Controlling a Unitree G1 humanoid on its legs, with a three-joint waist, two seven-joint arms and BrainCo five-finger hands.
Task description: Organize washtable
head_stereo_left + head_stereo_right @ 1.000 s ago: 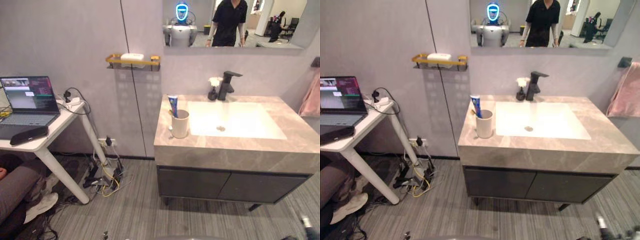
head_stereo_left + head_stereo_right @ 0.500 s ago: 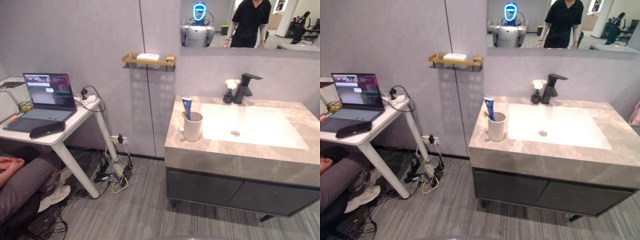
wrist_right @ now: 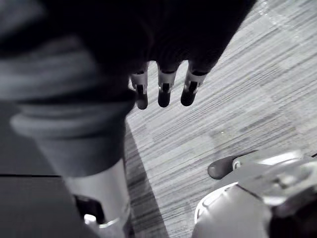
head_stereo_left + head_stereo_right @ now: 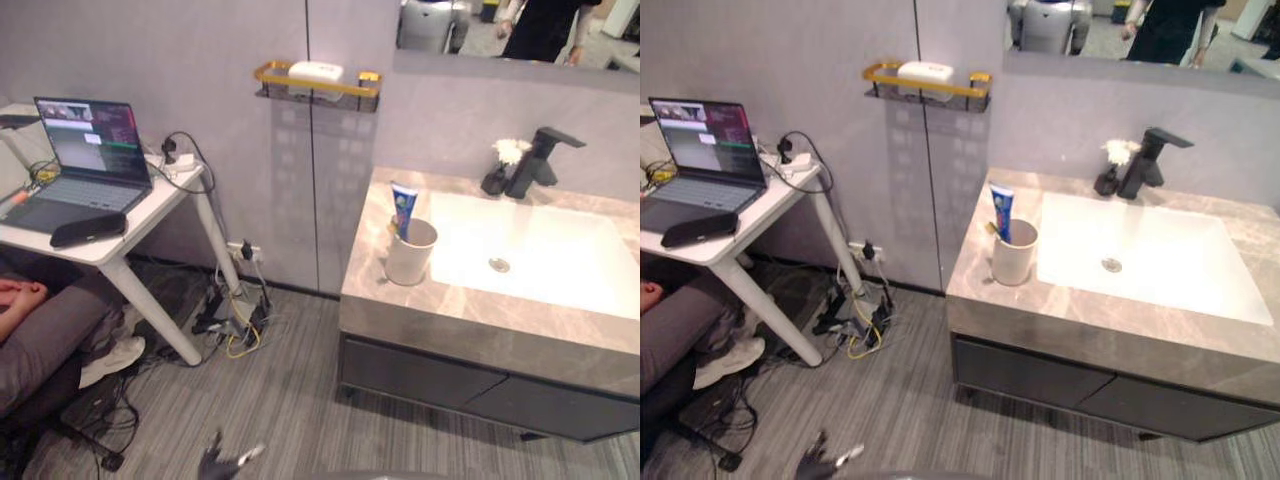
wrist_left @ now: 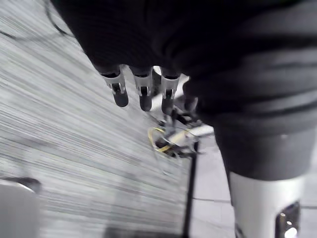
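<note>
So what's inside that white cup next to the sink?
A blue and white tube stands in the cup, its top poking out. The cup's wall hides the tube's lower end and anything else at the bottom.

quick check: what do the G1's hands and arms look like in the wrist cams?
Left hand: dark ribbed cover over the back and wrist, with silver fingers ending in dark rounded tips. Right hand has the same build. Past each cover is a smooth silver-grey shell: left arm, right arm. I can't make out any markings.
</note>
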